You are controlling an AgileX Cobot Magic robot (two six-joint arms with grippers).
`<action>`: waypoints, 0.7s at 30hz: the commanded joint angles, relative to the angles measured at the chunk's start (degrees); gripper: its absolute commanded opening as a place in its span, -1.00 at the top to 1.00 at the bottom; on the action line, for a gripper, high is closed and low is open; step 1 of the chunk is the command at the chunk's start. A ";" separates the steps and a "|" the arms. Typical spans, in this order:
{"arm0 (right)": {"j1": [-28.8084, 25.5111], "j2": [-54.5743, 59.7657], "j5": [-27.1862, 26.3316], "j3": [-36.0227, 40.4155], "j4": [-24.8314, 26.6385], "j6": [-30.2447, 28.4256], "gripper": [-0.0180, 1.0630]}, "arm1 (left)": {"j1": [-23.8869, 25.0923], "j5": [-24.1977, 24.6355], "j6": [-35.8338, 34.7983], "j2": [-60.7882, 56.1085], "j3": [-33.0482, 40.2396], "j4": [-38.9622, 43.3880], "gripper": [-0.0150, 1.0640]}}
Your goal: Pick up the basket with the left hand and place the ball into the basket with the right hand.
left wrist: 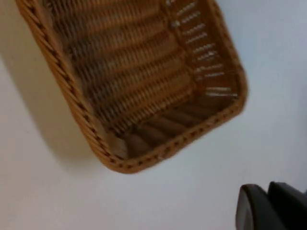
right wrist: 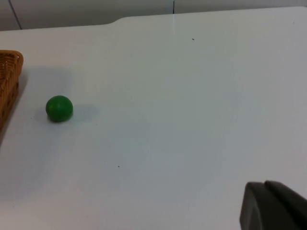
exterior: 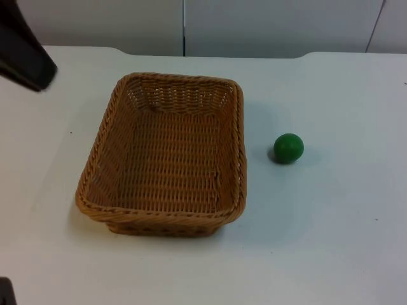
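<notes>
A rectangular woven wicker basket point(exterior: 240, 146) sits on the white table left of centre, with nothing in it. A small green ball point(exterior: 289, 148) lies on the table just to the right of it, apart from its rim. My left arm point(exterior: 25, 60) hangs over the table's far left corner, well away from the basket. In the left wrist view my left gripper point(left wrist: 273, 207) is above the table beside one corner of the basket point(left wrist: 72, 103), not touching it. My right gripper point(right wrist: 273, 206) hovers over bare table, far from the ball point(right wrist: 59, 108) and the basket's edge point(right wrist: 9, 72).
The grey partition wall point(exterior: 254, 25) closes off the far side of the table. White table top point(exterior: 343, 222) stretches to the right of the ball and in front of the basket.
</notes>
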 commanded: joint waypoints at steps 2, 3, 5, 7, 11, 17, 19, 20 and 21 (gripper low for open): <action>-0.47 -0.24 -0.34 0.32 0.00 -0.24 0.97 | -0.30 -6.64 1.77 5.07 -0.50 -0.96 0.50; -0.47 -0.24 -0.34 0.32 0.00 -0.24 0.97 | -0.30 -6.64 1.77 5.07 -0.50 -0.96 0.50; -0.47 -0.24 -0.34 0.32 0.00 -0.24 0.97 | -0.30 -11.81 1.77 7.97 -0.50 -0.96 0.18; -0.47 -0.24 -0.34 0.32 0.00 -0.24 0.97 | -0.30 -16.71 1.77 9.86 -0.50 -0.96 -0.08; -0.47 -0.24 -0.34 0.32 0.00 -0.24 0.97 | -0.30 -22.31 1.77 11.68 -0.50 -0.96 -0.19; -0.47 -0.24 -0.34 0.32 0.00 -0.24 0.97 | -0.30 -24.36 3.57 14.15 -2.57 0.01 -0.19; -0.47 -0.24 -0.34 0.32 0.00 -0.24 0.97 | -0.30 -23.68 3.57 16.06 -4.53 0.96 -0.19; -0.47 -0.24 -0.34 0.32 0.00 -0.24 0.97 | -0.30 -23.68 3.57 16.84 -5.37 1.22 -0.19; -0.47 -0.24 -0.34 0.32 0.00 -0.24 0.97 | -0.30 -23.83 3.57 17.71 -5.86 1.21 -0.19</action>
